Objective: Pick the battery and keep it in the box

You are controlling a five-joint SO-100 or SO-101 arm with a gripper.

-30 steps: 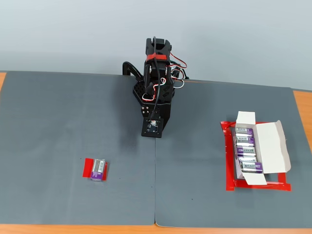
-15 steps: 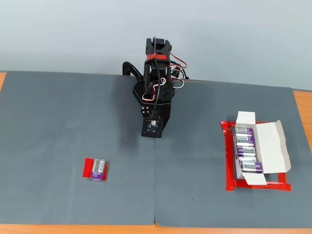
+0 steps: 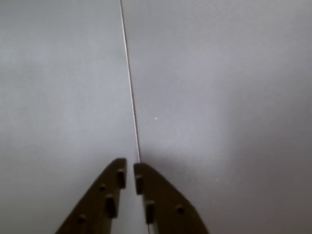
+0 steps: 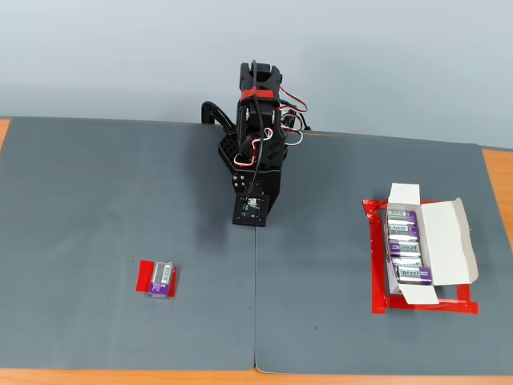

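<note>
Item one, my claw (image 3: 129,170): fingers nearly together, holding nothing, hanging over the seam of the grey mat (image 3: 219,97) in the wrist view, folded close to my base at the desk's far edge.

Item two, the battery (image 4: 163,278): lying on a red tape mark (image 4: 145,275) near the front-left corner, well apart from me.

Item three, the box (image 4: 425,250): flaps open, near the right edge, five batteries inside.

Handling note: I judge I should spread the fingers early, swing left, and descend straddling its narrow sides.

I take this for a lab or hobby test bench: grey mats (image 4: 120,200) cover a wooden table (image 4: 501,172) against a bare pale wall (image 4: 385,56), with red tape marks (image 4: 377,265) stuck on both sides of the small arm (image 4: 256,160).
</note>
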